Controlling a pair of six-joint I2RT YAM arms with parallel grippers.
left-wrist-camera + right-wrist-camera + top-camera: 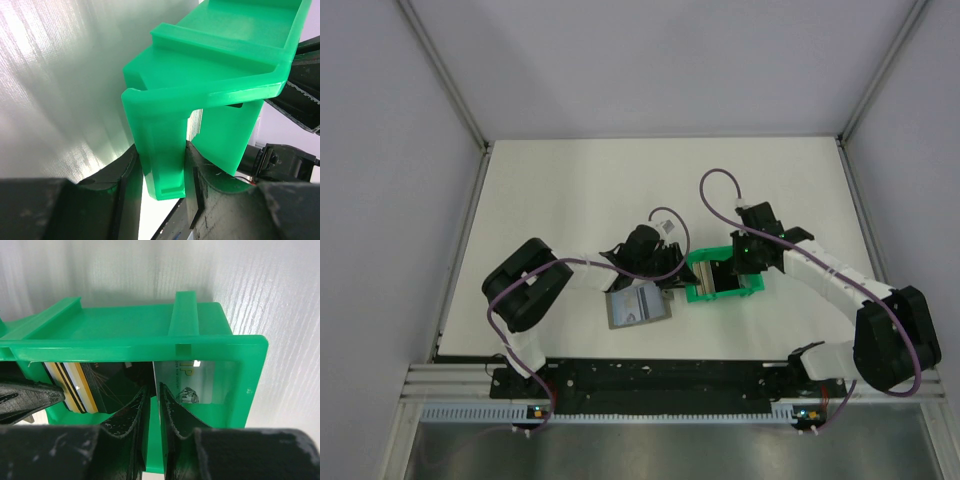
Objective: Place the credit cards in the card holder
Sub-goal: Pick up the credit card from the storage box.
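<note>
R tool (155,392) pinching card (192,375), green tray (125,346) — more cards (75,387) inside

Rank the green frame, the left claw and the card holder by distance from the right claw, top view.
1. Green frame: the right claw pinches a card inside it.
2. Left claw: at the frame's left end.
3. Card holder: farther left, nearer the bases.

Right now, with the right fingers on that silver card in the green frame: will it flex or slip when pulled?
Probably stiff: the card stands straight between the right fingers. Its glossy face may slip. The green frame likely holds steady, since the left fingers clamp its leg.
</note>
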